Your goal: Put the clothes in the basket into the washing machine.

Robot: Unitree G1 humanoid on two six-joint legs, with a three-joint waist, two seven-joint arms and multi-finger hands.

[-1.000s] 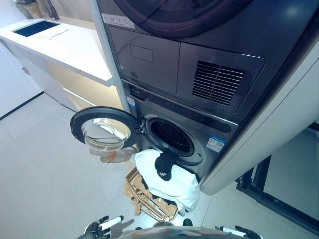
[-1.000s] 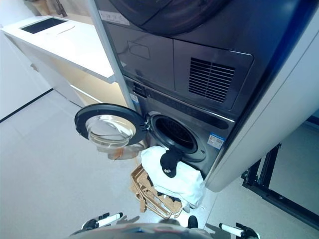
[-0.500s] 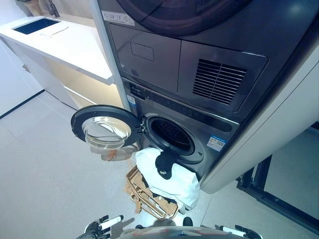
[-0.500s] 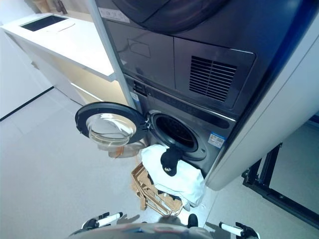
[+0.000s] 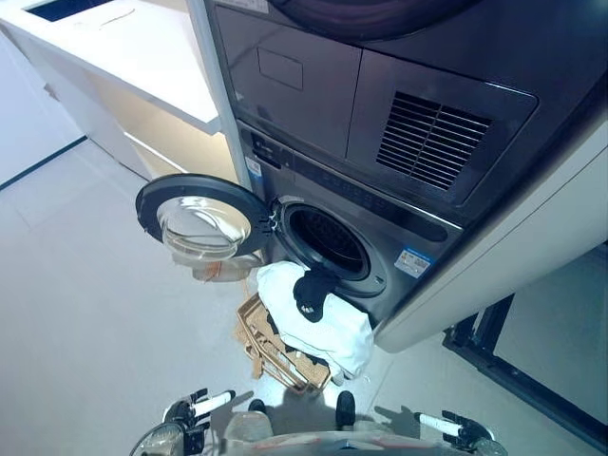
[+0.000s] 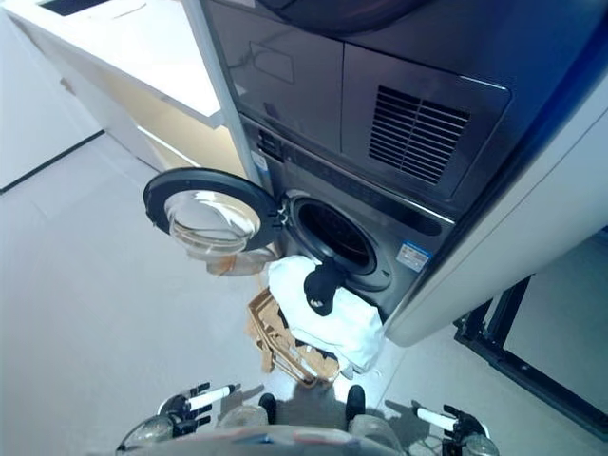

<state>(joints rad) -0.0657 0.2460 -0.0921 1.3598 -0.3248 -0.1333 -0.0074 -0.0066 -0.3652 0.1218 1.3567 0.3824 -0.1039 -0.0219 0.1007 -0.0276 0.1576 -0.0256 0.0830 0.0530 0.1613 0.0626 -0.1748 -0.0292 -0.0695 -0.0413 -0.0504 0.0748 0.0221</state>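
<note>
Washing machine (image 5: 351, 237) door (image 5: 197, 217) swung open to the left. Wicker basket (image 5: 275, 350) on the floor directly below the drum opening, piled with white clothes (image 5: 318, 318); a black garment (image 5: 309, 294) lies on top. Left hand (image 5: 195, 410) and right hand (image 5: 446, 427) low at the view's bottom edge, fingers extended, holding nothing.

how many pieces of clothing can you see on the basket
2: a white garment draped over the basket below the open washer door, and a black piece on top of it, by the drum opening. More may be hidden underneath.
</note>
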